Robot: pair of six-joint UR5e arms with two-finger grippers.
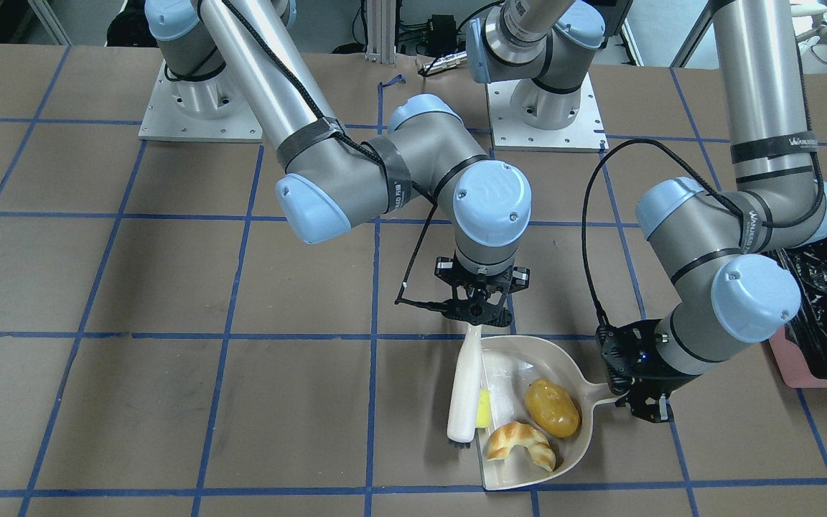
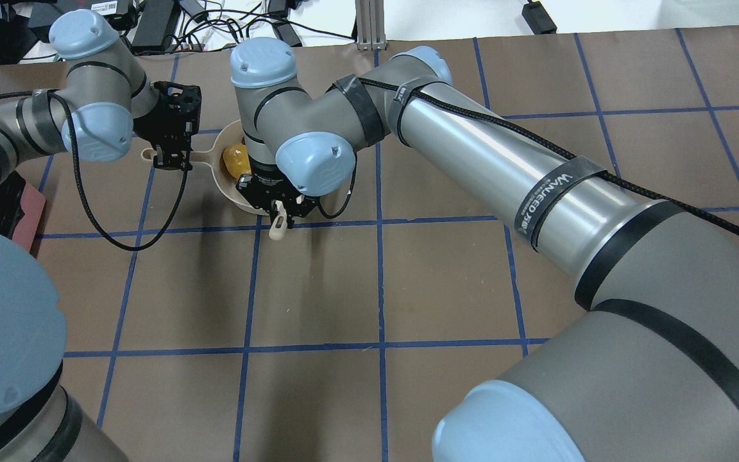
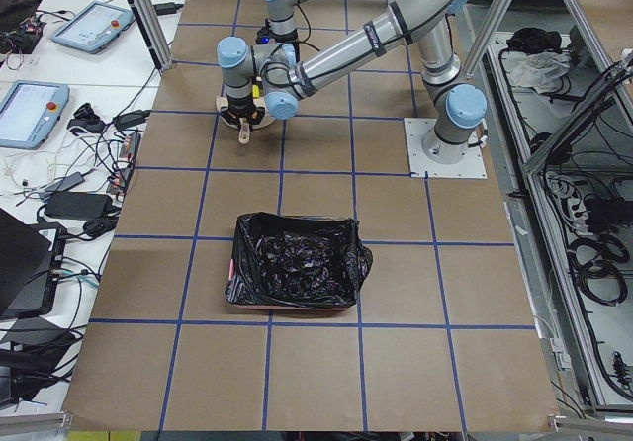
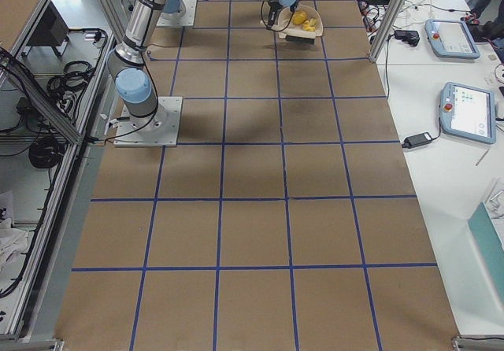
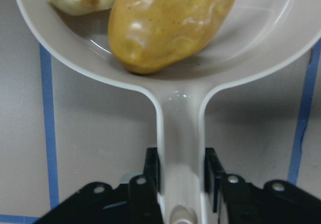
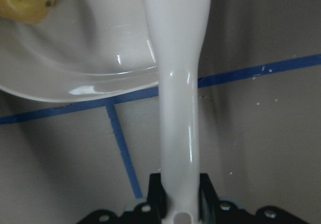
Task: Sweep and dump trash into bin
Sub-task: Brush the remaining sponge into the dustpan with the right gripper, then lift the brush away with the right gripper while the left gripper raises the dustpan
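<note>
Front view: across the table [image 1: 97,402] from the robot [image 1: 543,93], looking steeply down, near.
Overhead view: behind the robot, looking forward and down.
Side views: high at each table end, far off.
Wrist views: very close, low over the dustpan [image 5: 181,148] and brush handle [image 6: 175,108].
Shared: dustpan, in front, overhead and wrist views.

Left arm [image 1: 765,86] and right arm [image 1: 255,72]: silver-grey metal tubes joined by grey elbows with pale blue round caps [image 1: 492,194] dotted with small screws. A black braided cable [image 1: 584,215] follows each, bound by black straps [image 1: 772,147] with white lettering. Left gripper [image 5: 181,163] and right gripper [image 6: 179,184] are black. Square silver plates [image 1: 159,126] carry the bases.
</note>
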